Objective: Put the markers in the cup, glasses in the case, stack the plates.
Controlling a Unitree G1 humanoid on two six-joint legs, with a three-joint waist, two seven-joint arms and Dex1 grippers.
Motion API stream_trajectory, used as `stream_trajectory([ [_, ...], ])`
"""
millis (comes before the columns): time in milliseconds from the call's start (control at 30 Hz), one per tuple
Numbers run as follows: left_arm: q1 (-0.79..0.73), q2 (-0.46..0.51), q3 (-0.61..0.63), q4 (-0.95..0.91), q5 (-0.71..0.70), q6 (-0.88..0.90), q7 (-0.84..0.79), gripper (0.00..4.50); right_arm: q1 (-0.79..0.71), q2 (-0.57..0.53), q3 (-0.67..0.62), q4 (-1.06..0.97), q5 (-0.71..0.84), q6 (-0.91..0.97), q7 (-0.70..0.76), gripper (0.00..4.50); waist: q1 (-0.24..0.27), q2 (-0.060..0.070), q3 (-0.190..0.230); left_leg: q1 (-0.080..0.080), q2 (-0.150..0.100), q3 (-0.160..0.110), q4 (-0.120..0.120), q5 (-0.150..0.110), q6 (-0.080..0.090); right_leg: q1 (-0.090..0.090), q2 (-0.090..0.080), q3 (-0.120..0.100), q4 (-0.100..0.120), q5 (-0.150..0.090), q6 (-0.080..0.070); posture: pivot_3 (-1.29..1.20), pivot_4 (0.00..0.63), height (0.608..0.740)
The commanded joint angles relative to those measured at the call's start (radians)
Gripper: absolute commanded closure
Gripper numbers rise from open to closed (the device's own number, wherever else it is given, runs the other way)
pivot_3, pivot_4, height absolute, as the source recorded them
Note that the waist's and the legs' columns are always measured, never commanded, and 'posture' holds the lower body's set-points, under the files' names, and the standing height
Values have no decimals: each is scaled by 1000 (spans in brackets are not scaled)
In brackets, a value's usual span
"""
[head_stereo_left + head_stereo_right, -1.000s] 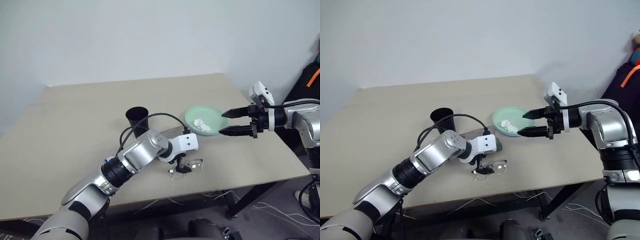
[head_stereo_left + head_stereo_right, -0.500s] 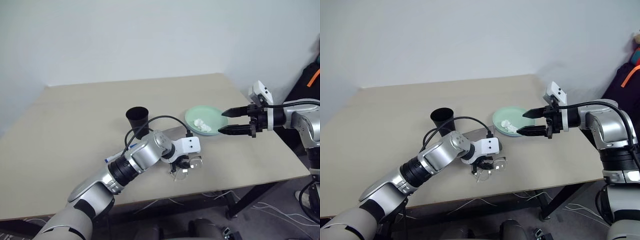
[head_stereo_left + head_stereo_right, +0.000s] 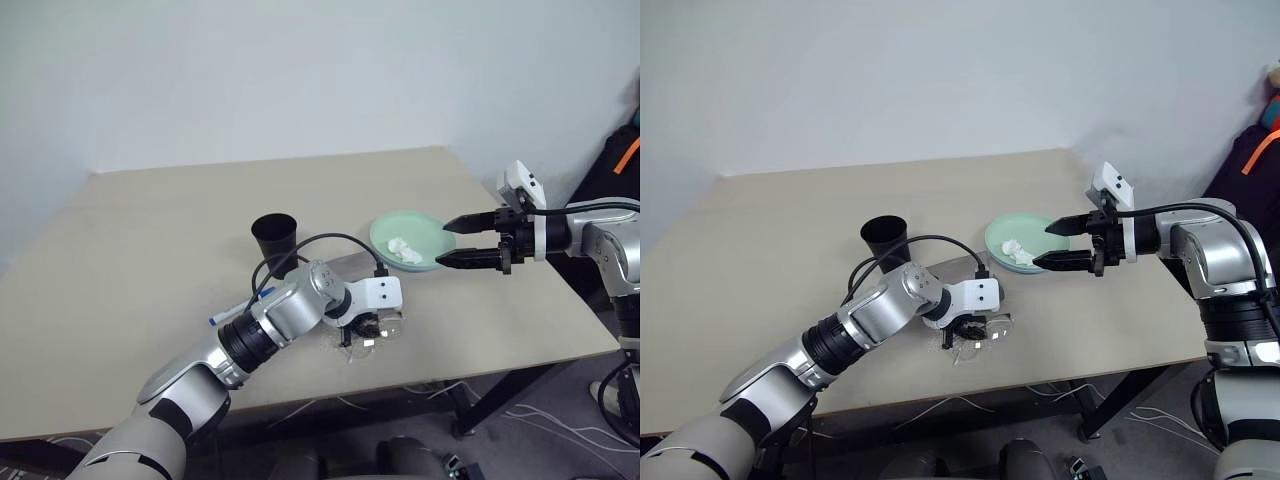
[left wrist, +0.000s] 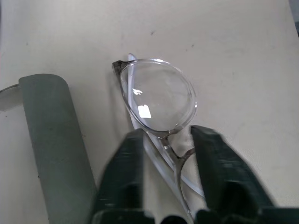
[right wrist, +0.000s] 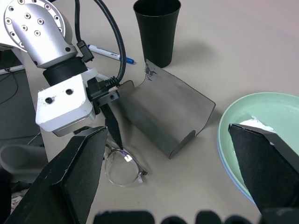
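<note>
Right now I have the left gripper down at the near part of the tan table, its two black fingers set either side of the bridge of the clear-framed glasses. They stand close on the frame, one at each side, but I cannot tell whether they are actually clamping it. The glasses lie on the tabletop, one lens fully in view.

Just beside the glasses, on the far side of them, is the grey case, open, its curved shell showing its hollow inside. Behind the case stands the black cup, upright. A marker with a blue cap lies flat on the table next to the cup, partly hidden by my left arm.

My right gripper hangs in the air above the table's right side with its fingers spread wide apart and nothing between them, its tips near the rim of the mint green plate. A small crumpled white tissue sits in that plate. Under the green one I can see the edge of a light blue plate.
</note>
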Motion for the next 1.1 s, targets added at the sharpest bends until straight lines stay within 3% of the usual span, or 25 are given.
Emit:
stream_trajectory([
  [33,-30,-2,-5,-6,20,-3,-12,4248,-23,-10,-21,-20,11,-11,-4,0,0,0,0,0,0,0,0,0,0,0,0,0,0,0,0,0,0,732],
  [67,-31,-3,-6,-5,22,-2,-14,4481,-23,-10,-21,-19,10,-12,-4,0,1,0,0,0,0,0,0,0,0,1,0,0,0,0,0,0,0,732],
  [367,-42,2,4,1,29,-19,-37,4481,-29,-6,-15,-8,5,-17,-6,0,0,0,0,0,0,0,2,0,0,1,0,0,0,0,0,0,0,732],
  [767,-140,44,114,8,-16,-98,-116,4481,-47,-5,-5,9,5,-21,8,0,0,0,0,0,0,0,1,0,0,1,0,0,0,0,0,0,0,732],
  [900,-190,57,156,76,-12,-134,-125,4481,-56,-4,-1,23,3,-26,12,0,0,0,0,0,0,0,1,0,0,1,0,0,0,0,0,0,0,732],
  [1100,-276,48,195,330,47,-246,-48,4481,-66,3,4,32,3,-30,9,0,0,0,0,0,0,0,1,0,0,1,0,0,0,0,0,0,0,732],
])
